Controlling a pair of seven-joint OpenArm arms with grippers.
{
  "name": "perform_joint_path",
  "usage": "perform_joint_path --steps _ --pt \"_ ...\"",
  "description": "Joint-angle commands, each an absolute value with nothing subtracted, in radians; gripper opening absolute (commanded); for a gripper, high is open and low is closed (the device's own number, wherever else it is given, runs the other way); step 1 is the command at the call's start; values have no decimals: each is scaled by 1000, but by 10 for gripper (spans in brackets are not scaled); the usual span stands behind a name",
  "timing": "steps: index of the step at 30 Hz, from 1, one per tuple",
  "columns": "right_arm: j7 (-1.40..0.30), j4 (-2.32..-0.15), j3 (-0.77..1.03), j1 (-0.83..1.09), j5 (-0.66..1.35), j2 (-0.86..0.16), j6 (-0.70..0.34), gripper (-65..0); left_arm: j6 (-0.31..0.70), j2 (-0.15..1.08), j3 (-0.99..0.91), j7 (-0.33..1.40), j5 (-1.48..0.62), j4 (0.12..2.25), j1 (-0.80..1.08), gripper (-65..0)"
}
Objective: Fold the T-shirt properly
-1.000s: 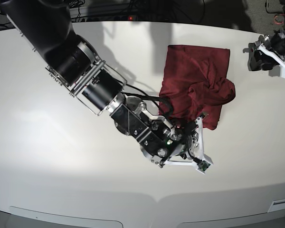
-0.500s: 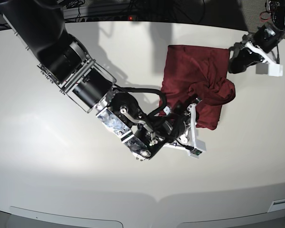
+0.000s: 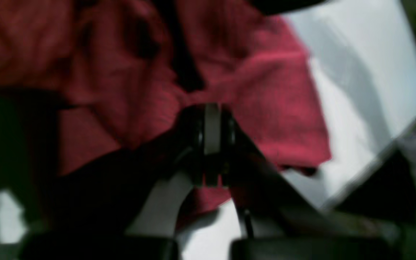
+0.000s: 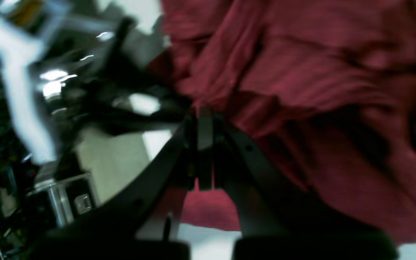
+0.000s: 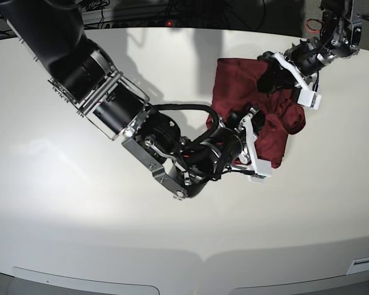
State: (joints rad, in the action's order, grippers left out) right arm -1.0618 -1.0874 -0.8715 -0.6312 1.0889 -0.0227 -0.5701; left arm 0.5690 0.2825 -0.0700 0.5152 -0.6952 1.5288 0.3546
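Observation:
The dark red T-shirt (image 5: 234,86) lies partly folded and bunched on the white table (image 5: 80,203), right of centre. My right gripper (image 5: 243,120) is over its lower left part. In the right wrist view the right gripper (image 4: 202,119) is shut, and folds of the T-shirt (image 4: 338,72) gather at its tips. My left gripper (image 5: 264,80) hovers at the shirt's upper right part. The blurred left wrist view shows the left gripper (image 3: 211,122) shut, with the T-shirt (image 3: 265,90) behind it and nothing plainly pinched.
The right arm's thick black body (image 5: 111,104) crosses the table from the upper left. The table's far edge (image 5: 172,27) borders dark cables. Bare white tabletop lies along the front and the left.
The left gripper has shut and swung from the far right edge in over the shirt's upper right. The right gripper has moved up the shirt from its lower edge.

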Motion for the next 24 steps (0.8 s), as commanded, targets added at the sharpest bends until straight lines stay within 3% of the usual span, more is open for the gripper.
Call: perform_joint_path --steps 1,10,19,24 --pt "-1052 -1104 -865 -664 1103 -14 -578 -650 555 294 -72 490 -684 1544 349 -650" --pt "-990 -1108 -864 -678 996 -14 -577 -650 410 294 -70 474 -511 1537 350 -650" --pt "-1010 -1182 -872 -693 1198 -7 -578 -650 410 294 -70 417 -452 1361 337 -650" --pt "-944 -1182 -976 -604 1075 -9 -599 -650 411 294 -70 418 -453 1328 327 -650"
